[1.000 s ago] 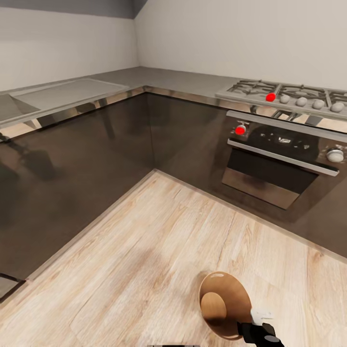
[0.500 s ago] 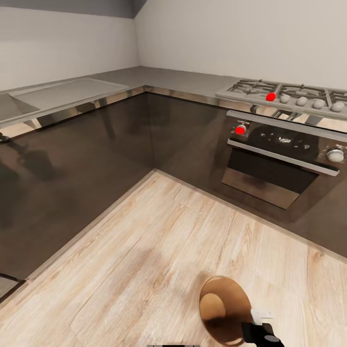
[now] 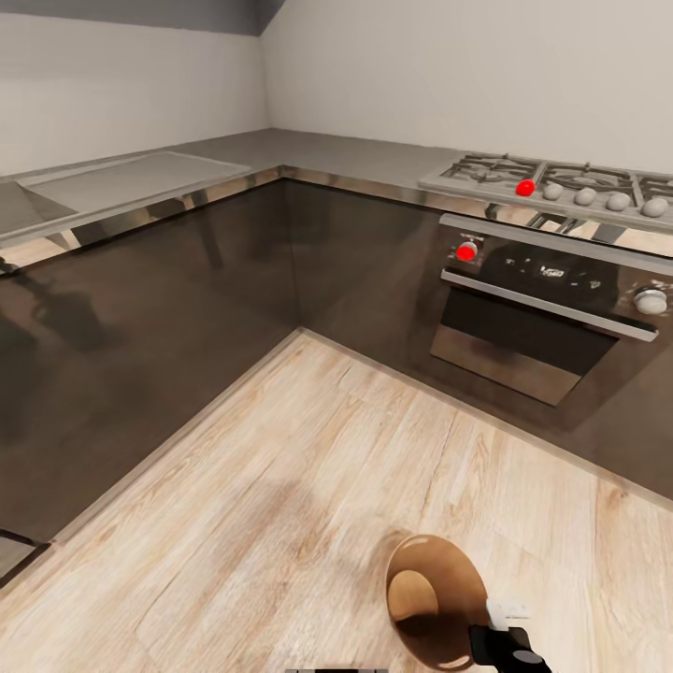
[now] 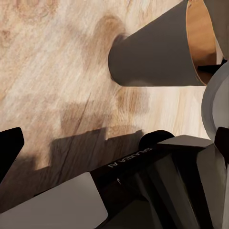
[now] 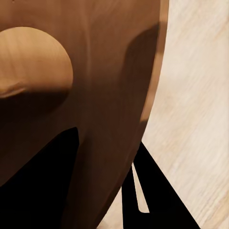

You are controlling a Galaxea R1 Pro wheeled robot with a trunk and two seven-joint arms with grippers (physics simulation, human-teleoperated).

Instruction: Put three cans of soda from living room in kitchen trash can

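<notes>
The tash can [image 3: 432, 598] stands on the wood floor at the near edge of the head view, grey outside [image 4: 152, 52] and copper-brown inside [image 5: 95, 71]. Its light round bottom is bare where it shows. My right gripper [image 3: 503, 637] is at the can's near right rim. In the right wrist view one dark finger is inside the can and the other outside, and the wall fills the gap, so the right gripper [image 5: 106, 138] is shut on the rim. My left gripper [image 4: 114, 143] hangs open beside the can with nothing between its fingers. The cans of soda are out of view.
Dark lower cabinets [image 3: 187, 308] run along the left and back under a steel counter [image 3: 308, 150] with a sink [image 3: 121, 182]. An oven [image 3: 537, 318] and hob [image 3: 551, 182] stand at the right. Light wood floor [image 3: 280, 505] stretches between them.
The tash can and my right gripper have shifted slightly toward the near edge of the head view. The kitchen around them holds still.
</notes>
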